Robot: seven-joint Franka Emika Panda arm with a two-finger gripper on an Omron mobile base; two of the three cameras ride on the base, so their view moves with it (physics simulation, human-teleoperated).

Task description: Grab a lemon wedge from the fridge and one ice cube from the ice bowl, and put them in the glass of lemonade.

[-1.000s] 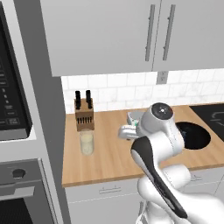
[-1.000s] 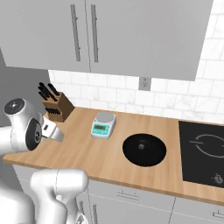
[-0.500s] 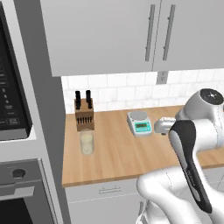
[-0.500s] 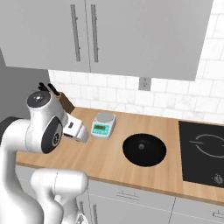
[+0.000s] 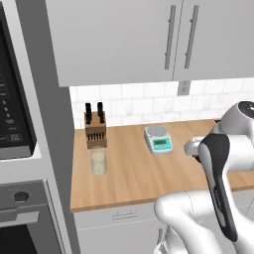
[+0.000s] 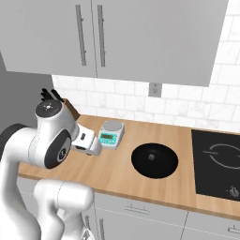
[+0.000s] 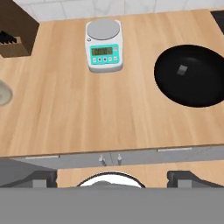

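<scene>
Swung rightward across the tabletop since a second ago, the hand is now held wide open and empty, away from the glass of lemonade near the left edge before the knife block. From the hand view, a dark ice bowl is seen beside the kitchen scale.

No text can be read: the kitchen scale has a teal display at its 6 o'clock edge, its digits too blurred to make out.
</scene>
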